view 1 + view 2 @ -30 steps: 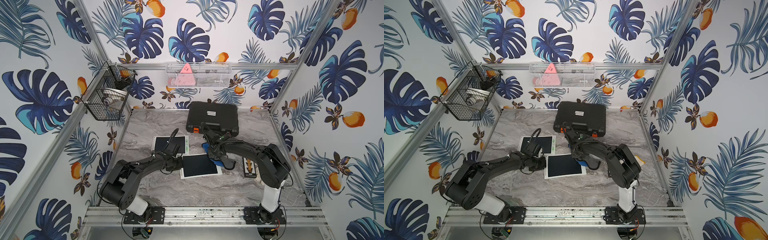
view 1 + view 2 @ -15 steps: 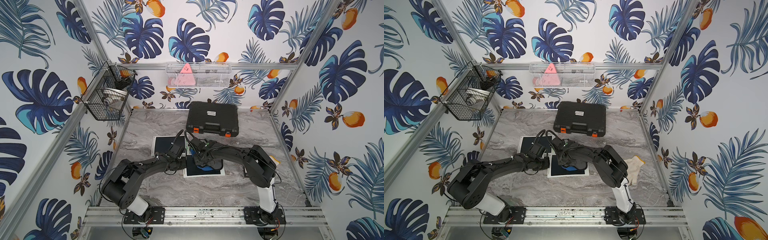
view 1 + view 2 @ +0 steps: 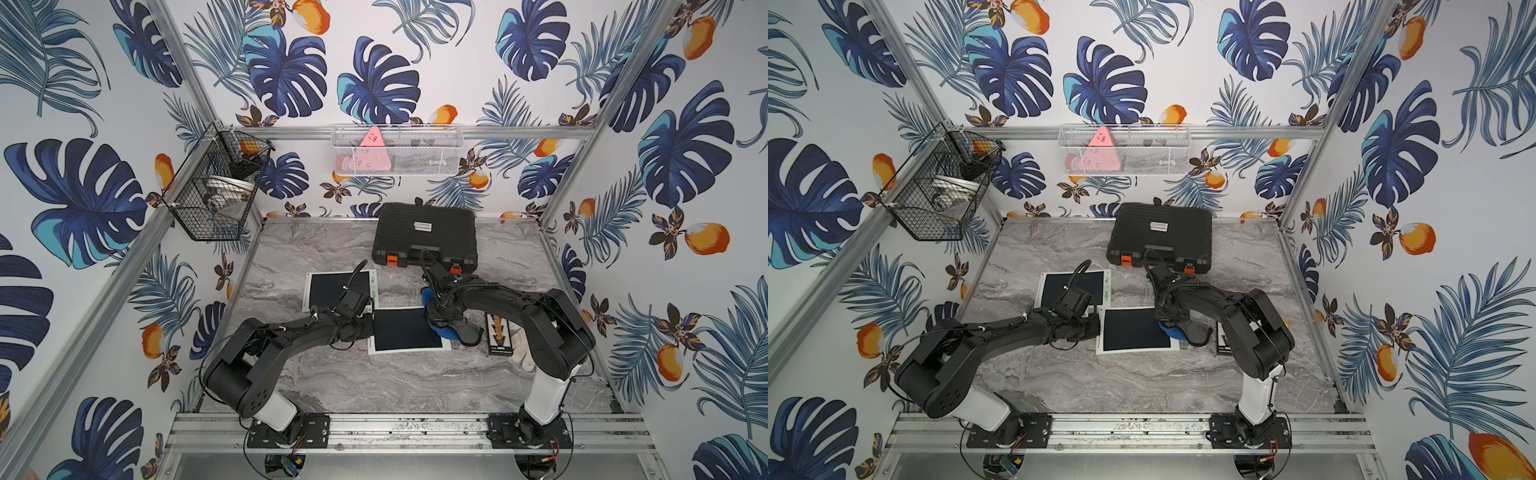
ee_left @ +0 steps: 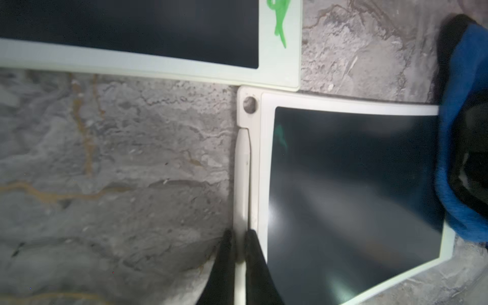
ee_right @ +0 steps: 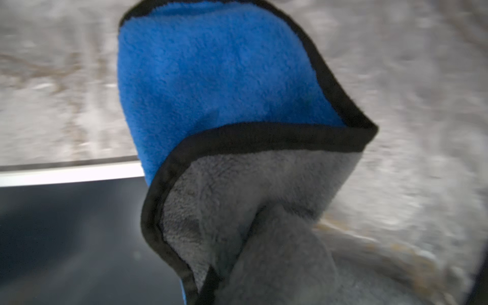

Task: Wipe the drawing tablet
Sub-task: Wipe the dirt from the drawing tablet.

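Left gripper [image 4: 240, 253] pinches the edge of the white-framed black drawing tablet [image 4: 356, 184]; right gripper [image 3: 440, 321] clamps a blue-grey microfibre cloth [image 5: 211, 79]; the white label [image 3: 422, 226] on the black plastic case [image 3: 424, 245] is illegible.

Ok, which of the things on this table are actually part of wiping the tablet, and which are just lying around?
In the job: near drawing tablet, blue cloth.
Lying about: far tablet with green marks, black case, white glove.

Bare tabletop [image 3: 415, 382] near the bases; black case [image 3: 424, 237] at the back.
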Available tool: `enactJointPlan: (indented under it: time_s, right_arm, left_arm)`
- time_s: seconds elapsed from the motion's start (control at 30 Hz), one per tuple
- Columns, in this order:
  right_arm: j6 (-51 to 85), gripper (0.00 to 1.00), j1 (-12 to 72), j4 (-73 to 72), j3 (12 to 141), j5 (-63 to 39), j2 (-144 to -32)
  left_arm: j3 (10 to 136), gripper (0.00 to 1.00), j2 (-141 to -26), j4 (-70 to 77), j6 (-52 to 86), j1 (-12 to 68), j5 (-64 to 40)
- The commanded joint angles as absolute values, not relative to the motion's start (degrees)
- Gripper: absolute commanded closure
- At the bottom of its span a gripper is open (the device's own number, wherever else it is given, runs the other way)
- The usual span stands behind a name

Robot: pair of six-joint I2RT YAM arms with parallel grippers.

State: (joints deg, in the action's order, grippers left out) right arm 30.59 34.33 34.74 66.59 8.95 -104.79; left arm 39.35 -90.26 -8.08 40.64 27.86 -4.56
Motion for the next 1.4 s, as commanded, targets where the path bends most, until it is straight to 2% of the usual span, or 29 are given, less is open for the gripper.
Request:
enactJointPlan:
  time_s: [0.0, 0.17, 0.43, 0.63, 0.93, 1.17, 1.37]
  right_arm:
    - [27.70, 1.00, 34.21, 38.41, 65.72, 10.62, -103.33]
    - [28.44, 1.00, 39.74, 38.36, 69.59, 9.21, -105.45]
    - [31.41, 1.00, 44.96, 38.91, 80.82, 3.53, -115.14]
    - [34.29, 1.00, 46.48, 39.02, 88.25, -1.75, -122.57]
    - [37.53, 1.00, 47.78, 38.23, 94.20, -5.62, -127.85]
    - [39.66, 1.00, 49.22, 38.07, 96.10, -6.77, -130.52]
    - [39.57, 1.00, 46.86, 39.58, 90.60, -2.17, -127.07]
  left_arm:
    - [36.43, 0.90, -93.69, -28.74, 41.61, 28.08, -1.84]
    - [35.87, 0.89, -93.61, -25.59, 40.23, 28.17, -4.77]
    - [34.92, 0.89, -93.56, -23.19, 39.46, 28.61, -7.05]
    - [34.19, 0.90, -94.00, -21.91, 39.31, 28.57, -8.17]
    - [33.35, 0.91, -94.23, -20.74, 39.22, 28.61, -9.23]
    - [32.96, 0.94, -94.09, -20.59, 39.87, 28.56, -9.20]
    - [32.74, 0.95, -93.70, -21.77, 41.03, 28.57, -8.28]
